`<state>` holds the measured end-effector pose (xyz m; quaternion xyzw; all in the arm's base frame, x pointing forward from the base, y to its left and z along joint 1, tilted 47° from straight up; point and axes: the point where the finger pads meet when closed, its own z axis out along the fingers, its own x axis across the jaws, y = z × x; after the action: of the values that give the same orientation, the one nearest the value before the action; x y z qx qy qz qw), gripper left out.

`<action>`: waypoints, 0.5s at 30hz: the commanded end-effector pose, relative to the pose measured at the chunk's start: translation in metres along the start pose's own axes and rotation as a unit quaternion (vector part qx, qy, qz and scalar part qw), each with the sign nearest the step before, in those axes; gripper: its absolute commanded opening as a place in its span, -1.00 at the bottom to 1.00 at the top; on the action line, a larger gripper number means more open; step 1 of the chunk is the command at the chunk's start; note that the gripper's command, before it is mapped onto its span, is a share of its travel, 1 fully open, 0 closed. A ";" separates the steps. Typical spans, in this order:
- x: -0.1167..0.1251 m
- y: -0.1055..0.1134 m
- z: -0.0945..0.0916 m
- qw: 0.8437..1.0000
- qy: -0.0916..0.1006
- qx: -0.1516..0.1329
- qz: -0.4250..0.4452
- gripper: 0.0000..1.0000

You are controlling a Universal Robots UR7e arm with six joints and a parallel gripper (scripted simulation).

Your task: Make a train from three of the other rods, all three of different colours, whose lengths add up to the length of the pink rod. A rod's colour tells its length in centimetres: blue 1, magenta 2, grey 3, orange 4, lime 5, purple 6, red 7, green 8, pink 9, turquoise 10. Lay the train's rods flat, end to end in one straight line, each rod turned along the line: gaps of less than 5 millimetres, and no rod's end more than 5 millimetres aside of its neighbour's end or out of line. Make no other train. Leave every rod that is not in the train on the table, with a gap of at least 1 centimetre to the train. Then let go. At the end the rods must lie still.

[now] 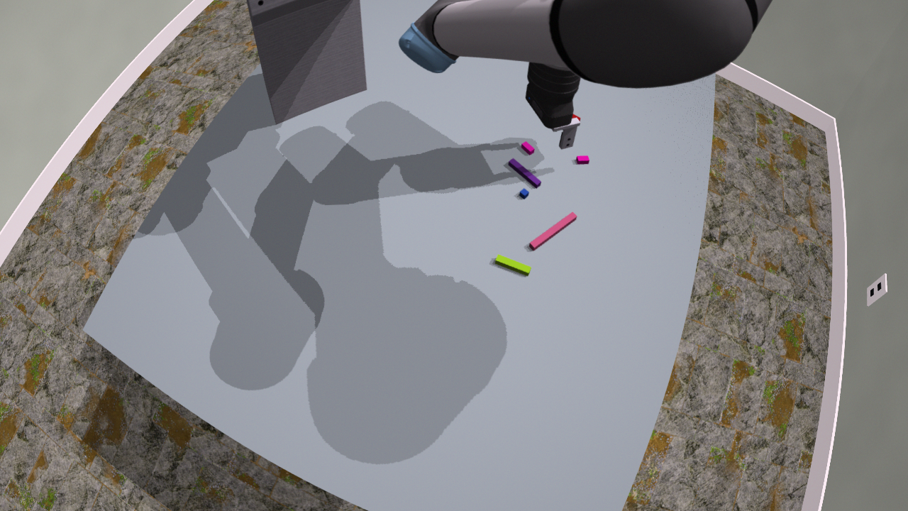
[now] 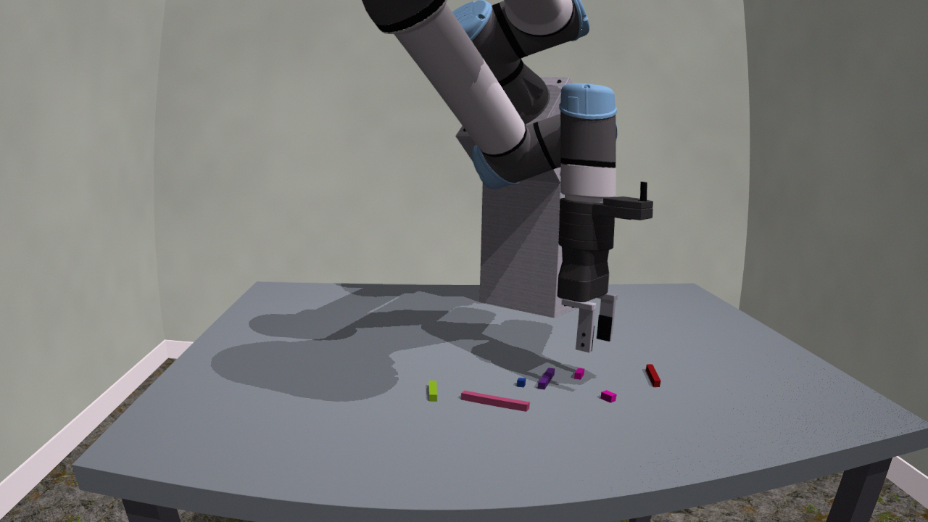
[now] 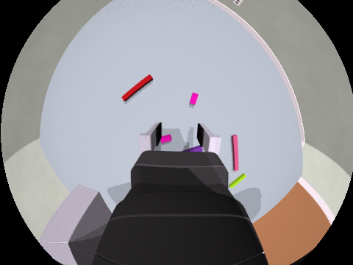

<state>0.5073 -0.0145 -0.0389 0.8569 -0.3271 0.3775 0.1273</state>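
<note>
Here, from the top view, we see the grey table (image 1: 190, 304) with the rods scattered on its far right part: a purple rod (image 1: 524, 172) lies slanted, with one magenta rod (image 1: 527, 147) just off its upper end and a small blue rod (image 1: 523, 193) just off its lower end, neither touching it. A second magenta rod (image 1: 582, 159) lies apart to the right, the long pink rod (image 1: 552, 231) lies slanted below the group, and a lime rod (image 1: 512, 265) sits near the pink rod's lower end without touching it. The claw (image 1: 569, 137) hangs under the arm between the two magenta rods; a sliver of red shows beside it, probably the red rod, though the arm hides most of it. From the exterior view, we see the claw (image 2: 594, 341) raised off the table (image 2: 259, 447), its fingers (image 2: 586, 330) spread wide and nothing between them. Below lie the lime rod (image 2: 432, 390), pink rod (image 2: 494, 400), blue rod (image 2: 520, 382), purple rod (image 2: 545, 378), both magenta rods (image 2: 578, 373) (image 2: 607, 396), and a red rod (image 2: 652, 375) well off to the right. From the wrist view, we look down between the parted fingers at one magenta rod (image 3: 166, 138) and a bit of the purple rod (image 3: 194, 149); the red rod (image 3: 137, 87) and the other magenta rod (image 3: 194, 99) lie farther out, the pink rod (image 3: 235, 152) and lime rod (image 3: 237, 181) to the right.
</note>
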 end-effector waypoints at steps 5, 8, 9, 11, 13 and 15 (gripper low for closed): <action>0.003 0.000 0.000 1.000 0.001 0.000 0.023 1.00; 0.005 0.001 -0.001 0.999 0.001 0.000 0.039 1.00; 0.005 0.001 -0.001 0.999 0.001 0.000 0.046 1.00; 0.006 0.002 -0.001 0.998 0.001 0.000 0.061 1.00; 0.007 0.002 -0.001 0.998 0.000 0.000 0.070 1.00; 0.007 0.003 -0.001 0.997 0.000 0.000 0.079 1.00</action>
<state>0.5093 -0.0177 -0.0351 0.8383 -0.3713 0.3846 0.1074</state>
